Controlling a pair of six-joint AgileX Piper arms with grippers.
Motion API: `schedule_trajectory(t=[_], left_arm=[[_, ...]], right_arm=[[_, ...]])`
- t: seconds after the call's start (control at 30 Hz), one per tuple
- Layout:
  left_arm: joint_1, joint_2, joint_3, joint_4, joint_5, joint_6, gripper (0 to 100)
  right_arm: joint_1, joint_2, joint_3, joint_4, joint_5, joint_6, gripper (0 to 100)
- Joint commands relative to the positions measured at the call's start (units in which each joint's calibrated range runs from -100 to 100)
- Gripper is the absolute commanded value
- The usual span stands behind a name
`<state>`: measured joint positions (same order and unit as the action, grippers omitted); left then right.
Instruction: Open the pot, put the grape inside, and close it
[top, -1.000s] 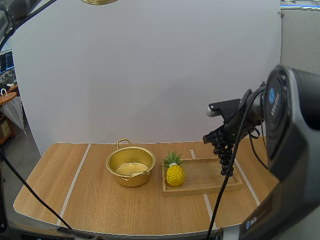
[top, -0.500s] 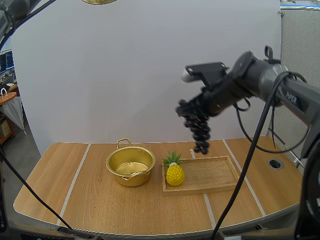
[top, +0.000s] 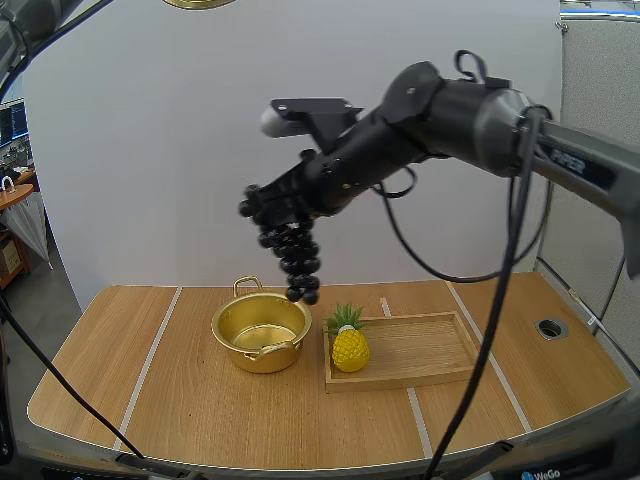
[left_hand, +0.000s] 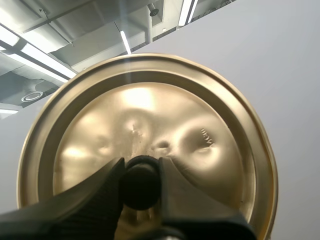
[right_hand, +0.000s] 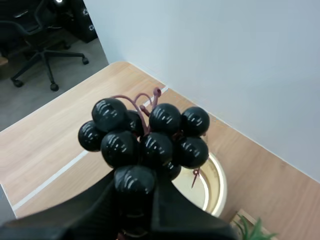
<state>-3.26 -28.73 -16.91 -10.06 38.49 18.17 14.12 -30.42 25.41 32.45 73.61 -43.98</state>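
Left gripper (left_hand: 140, 169): lid (left_hand: 150, 112); right gripper (right_hand: 134, 189): grapes (right_hand: 150, 140)

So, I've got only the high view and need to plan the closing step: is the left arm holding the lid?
Observer: Yes. In the left wrist view the left end effector is pinching the lid by its black knob.
Operator: And how does the right one hold the fruit?
Observer: In the right wrist view the right end effector clamps a single grape at the near end of the bunch of grapes.
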Motion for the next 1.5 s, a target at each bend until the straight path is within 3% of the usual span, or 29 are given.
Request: schedule_trajectory(t=[0.0, 0.8, 1.47], left_arm=[[-0.15, -0.40, -0.59, 0.04, -2.72, -0.68, 0], [-0.15, -0.40, -0.59, 0.04, -2.72, -0.68, 0], [-0.15, -0.40, -0.59, 0.04, -2.72, -0.68, 0]], right_arm=[[1.16, 2.49, -1.65, 0.05, -3.41, 0.75, 0], [1.91, 25.58, -5.55, -2.22, -16.90, -0.23, 0], [1.91, 36.25, -2.01, -5.16, -16.76, -0.91, 0]])
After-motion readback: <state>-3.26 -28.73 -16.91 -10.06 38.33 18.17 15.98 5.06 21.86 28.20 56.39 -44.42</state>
